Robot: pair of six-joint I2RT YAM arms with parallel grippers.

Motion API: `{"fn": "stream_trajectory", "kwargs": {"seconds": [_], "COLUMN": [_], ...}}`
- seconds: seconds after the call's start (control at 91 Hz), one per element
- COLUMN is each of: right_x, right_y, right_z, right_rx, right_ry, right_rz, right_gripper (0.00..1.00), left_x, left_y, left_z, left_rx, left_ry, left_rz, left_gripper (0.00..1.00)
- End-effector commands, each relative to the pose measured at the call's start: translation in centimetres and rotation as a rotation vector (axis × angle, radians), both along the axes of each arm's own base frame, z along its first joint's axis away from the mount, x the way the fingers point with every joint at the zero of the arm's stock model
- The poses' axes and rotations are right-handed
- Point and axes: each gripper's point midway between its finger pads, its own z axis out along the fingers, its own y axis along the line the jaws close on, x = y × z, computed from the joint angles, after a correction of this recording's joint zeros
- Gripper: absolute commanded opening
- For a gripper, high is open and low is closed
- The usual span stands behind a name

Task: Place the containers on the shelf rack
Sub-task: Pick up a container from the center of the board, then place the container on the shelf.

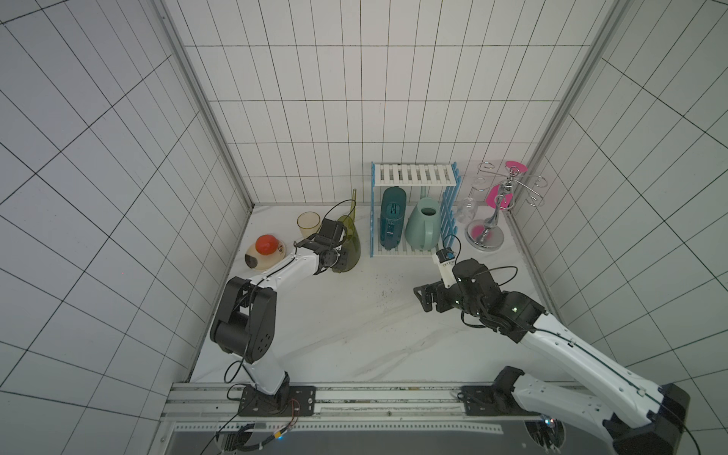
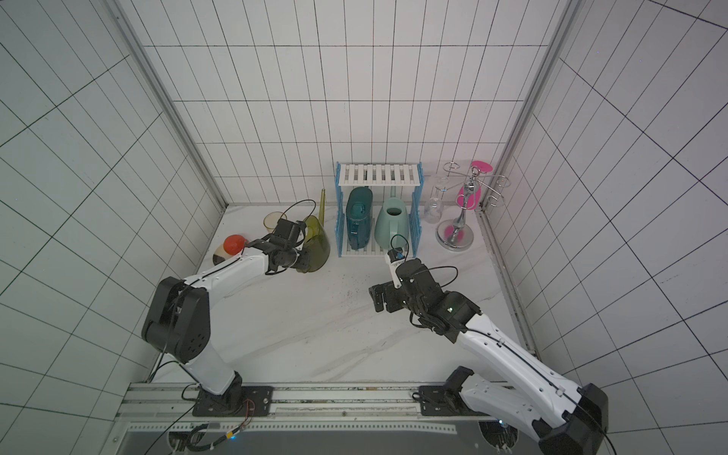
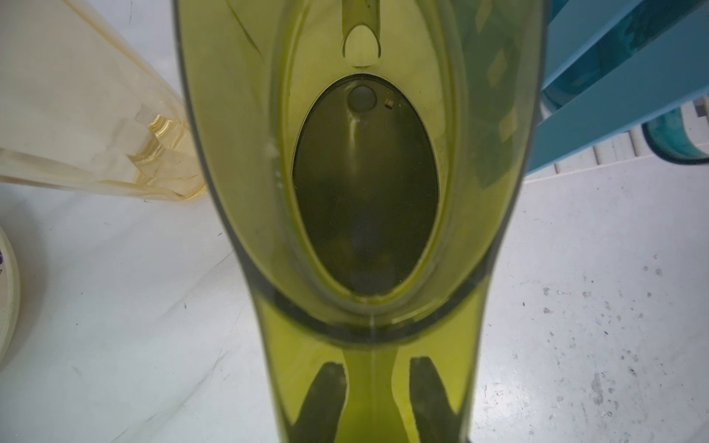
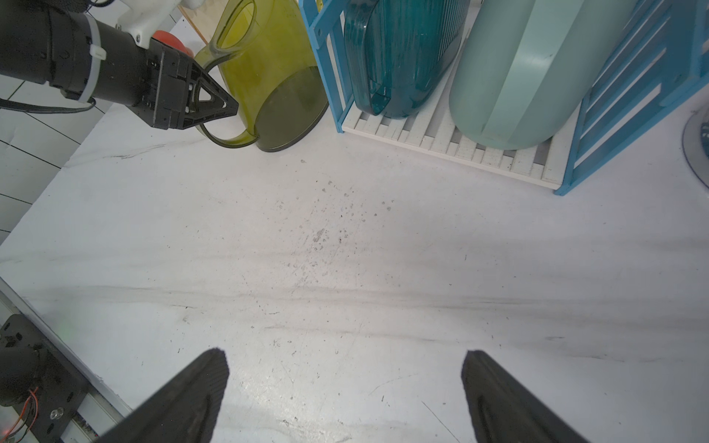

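The translucent olive-yellow plastic watering can looks light, stiff, slick; its near loop handle is the hold. Left tool clamps it; right tool stands apart, empty.

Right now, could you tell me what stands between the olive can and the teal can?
The blue side frame of the shelf rack, clearest in the right wrist view.

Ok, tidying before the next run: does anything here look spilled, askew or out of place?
Dark specks lie scattered on the white table in front of the shelf rack, like spilled grit. The olive-yellow watering can stands off the rack, beside its frame, with the left gripper shut on its handle.
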Motion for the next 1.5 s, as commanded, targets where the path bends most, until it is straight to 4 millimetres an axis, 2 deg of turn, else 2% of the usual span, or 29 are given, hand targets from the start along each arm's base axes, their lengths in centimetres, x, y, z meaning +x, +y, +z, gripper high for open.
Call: {"fn": "stream_trajectory", "kwargs": {"seconds": [0.0, 0.209, 0.528, 0.726, 0.924, 1.033, 1.253, 1.352, 1.484], "right_x": [-0.2, -0.3, -0.4, -0.5, -0.5, -0.5, -0.4, -0.4, -0.3], "right_y": [-0.3, -0.6, -0.9, -0.9, -1.0, -1.0, -1.2, -1.3, -1.4], "right_z": [0.4, 0.5, 0.9, 1.0, 1.2, 1.2, 1.3, 1.4, 1.6], "right_rx": [0.002, 0.001, 0.004, 0.011, 0.011, 0.010, 0.002, -0.006, -0.016], "right_ry": [-0.013, -0.016, -0.025, -0.023, -0.028, -0.029, -0.029, -0.036, -0.044], "right_rz": [-0.009, -0.012, -0.020, -0.017, -0.019, -0.022, -0.026, -0.029, -0.027], "right_gripper": [0.99, 0.99, 0.99, 0.99, 0.99, 0.99, 0.99, 0.99, 0.99], "left_x": [0.2, -0.7, -1.7, -2.5, -2.8, -2.4, -0.3, 1.3, 4.3], "left_y": [-0.1, -0.1, 0.4, 0.6, -0.2, -1.9, -7.9, -10.2, -12.1], "left_z": [3.8, 7.0, 14.2, 18.5, 22.9, 25.2, 29.0, 30.7, 32.1], "left_rx": [-0.031, -0.058, -0.105, -0.132, -0.192, -0.230, -0.219, -0.223, -0.217], "left_ry": [-0.085, -0.125, -0.260, -0.336, -0.438, -0.460, -0.498, -0.530, -0.578], "left_rz": [-0.003, -0.021, -0.012, -0.022, -0.070, -0.122, -0.257, -0.293, -0.305], "left_gripper": [0.11, 0.11, 0.04, 0.05, 0.05, 0.05, 0.05, 0.05, 0.04]}}
